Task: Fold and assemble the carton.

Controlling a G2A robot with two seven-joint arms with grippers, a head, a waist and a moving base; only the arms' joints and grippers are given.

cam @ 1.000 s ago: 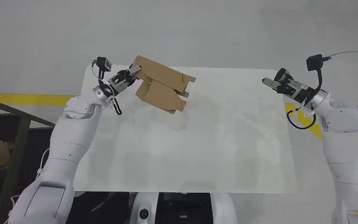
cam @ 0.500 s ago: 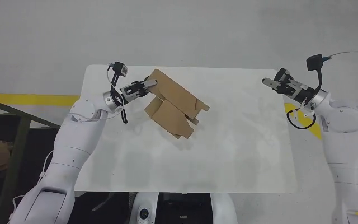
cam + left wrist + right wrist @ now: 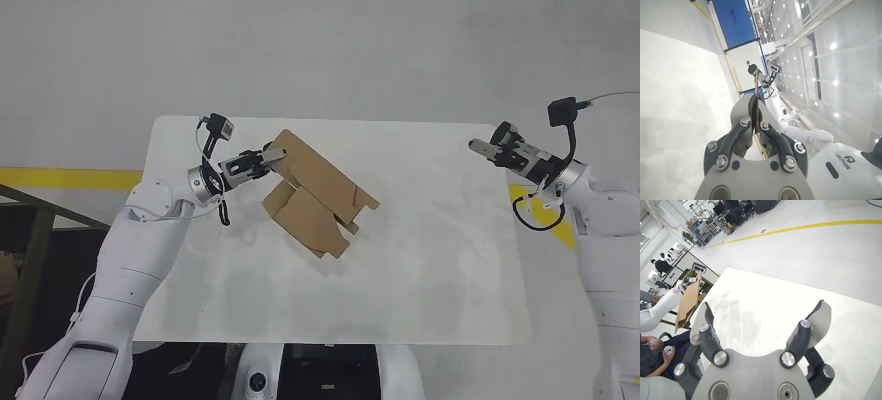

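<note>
At the left we see the left gripper (image 3: 272, 157) closed on the brown, flattened corrugated-cardboard carton (image 3: 315, 195), pinching one of its edges at the end nearest the arm. In the left wrist view the gripper's two pads (image 3: 753, 108) press on either side of the thin cardboard edge (image 3: 756, 83), which runs straight out between them.

The carton extends from that grip towards the middle, over the left-centre part of the white rectangular tabletop (image 3: 430, 270). Its flaps point away from the gripper. In the right wrist view the carton (image 3: 688, 302) hangs tilted on edge from the left gripper rather than lying flat. We cannot tell whether its lower end touches the tabletop.

At the right, the right gripper (image 3: 482, 148) is held by the far right corner of the tabletop, well apart from the carton. Its jaws are spread wide with nothing between them, as the right wrist view (image 3: 762, 311) shows above the bare white surface.
</note>
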